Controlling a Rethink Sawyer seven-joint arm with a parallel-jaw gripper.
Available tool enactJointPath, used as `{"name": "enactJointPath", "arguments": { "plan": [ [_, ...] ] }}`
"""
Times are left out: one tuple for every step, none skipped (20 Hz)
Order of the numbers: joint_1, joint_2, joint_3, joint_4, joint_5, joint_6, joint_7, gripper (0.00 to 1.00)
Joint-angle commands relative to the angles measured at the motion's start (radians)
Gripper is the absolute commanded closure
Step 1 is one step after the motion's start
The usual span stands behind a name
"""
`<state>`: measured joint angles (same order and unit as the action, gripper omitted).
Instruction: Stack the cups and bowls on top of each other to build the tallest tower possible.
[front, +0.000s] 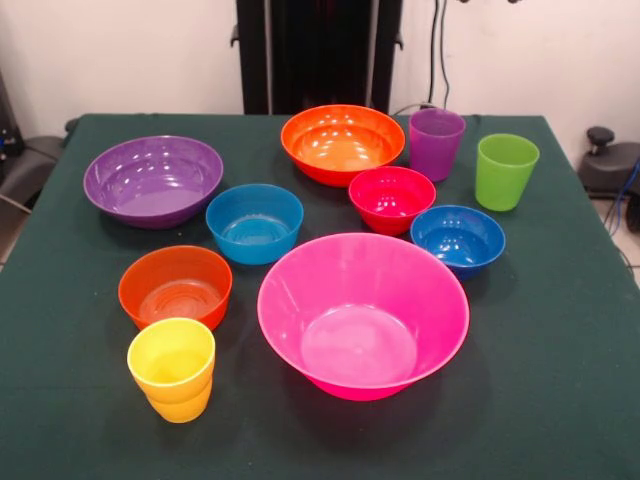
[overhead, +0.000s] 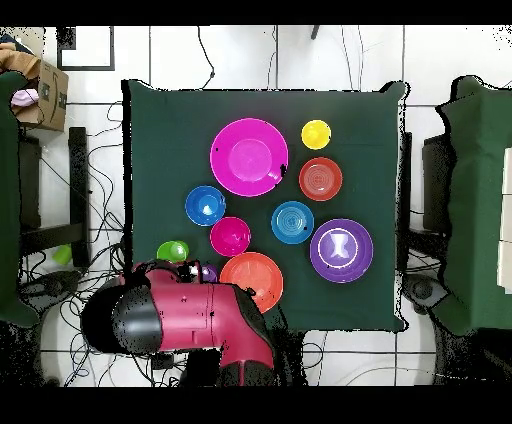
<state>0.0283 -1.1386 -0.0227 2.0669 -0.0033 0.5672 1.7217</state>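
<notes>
Red arm (overhead: 190, 320) beside table (overhead: 160, 120)

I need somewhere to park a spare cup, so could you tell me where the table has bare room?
Bare cloth lies right of the pink bowl and below the dark blue bowl, and left of the yellow cup. The middle is crowded: the red bowl, light blue bowl and big orange bowl sit close together.

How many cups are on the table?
3: yellow plastic cup at the front-left corner of the group, purple plastic cup and lime green plastic cup side by side at back right.
</notes>
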Motion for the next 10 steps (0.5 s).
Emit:
{"name": "enactJointPath", "arguments": {
  "plan": [
    [0.019, 0.111, 0.005, -0.046, -0.045, 0.043, 0.159, 0.00],
    [0.017, 0.119, 0.007, -0.047, -0.043, 0.036, 0.160, 0.00],
    [0.014, 0.136, 0.010, -0.055, -0.042, 0.026, 0.161, 0.00],
    [0.013, 0.146, 0.010, -0.061, -0.044, 0.021, 0.161, 0.00],
    [0.016, 0.165, 0.007, -0.077, -0.050, 0.014, 0.166, 0.00],
    [0.016, 0.176, 0.007, -0.084, -0.050, 0.008, 0.169, 0.00],
    [0.020, 0.196, 0.003, -0.101, -0.053, 0.000, 0.175, 0.00],
    [0.022, 0.207, 0.001, -0.111, -0.055, -0.005, 0.175, 0.00],
    [0.023, 0.226, 0.001, -0.125, -0.052, -0.010, 0.178, 0.00],
    [0.025, 0.236, 0.000, -0.134, -0.054, -0.018, 0.176, 0.00]
  ]
}}
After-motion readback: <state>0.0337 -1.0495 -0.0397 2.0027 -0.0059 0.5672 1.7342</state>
